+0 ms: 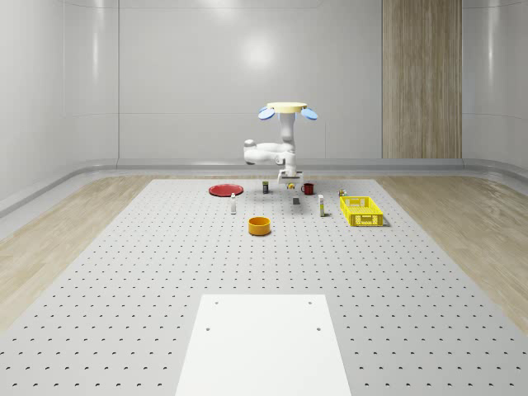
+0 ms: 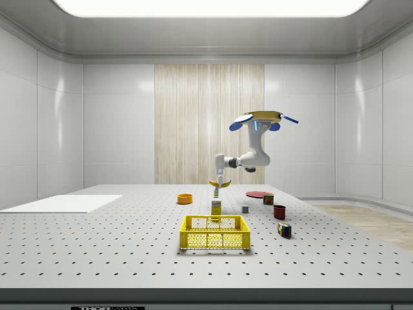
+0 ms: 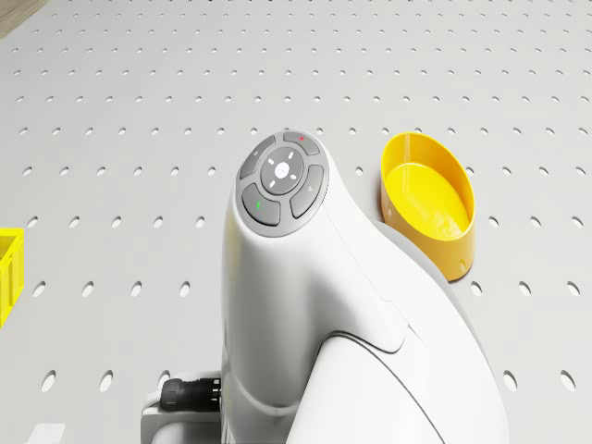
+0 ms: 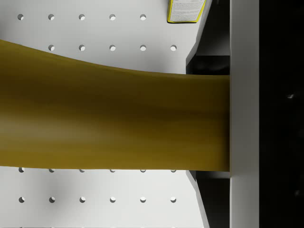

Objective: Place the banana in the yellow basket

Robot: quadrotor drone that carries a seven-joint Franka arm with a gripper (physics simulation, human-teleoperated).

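I hover above the desk (image 1: 165, 272) behind the basket (image 2: 215, 232), my tool (image 2: 219, 182) clamped on the banana (image 2: 218, 185), which hangs in the air well apart from the basket.

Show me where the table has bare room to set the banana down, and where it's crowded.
Bare: the stretch between the white sheet and the orange bowl, and inside the basket. Crowded: the far row from the red plate through the small bottles to the red mug, where the drone hovers with the banana in its claw.
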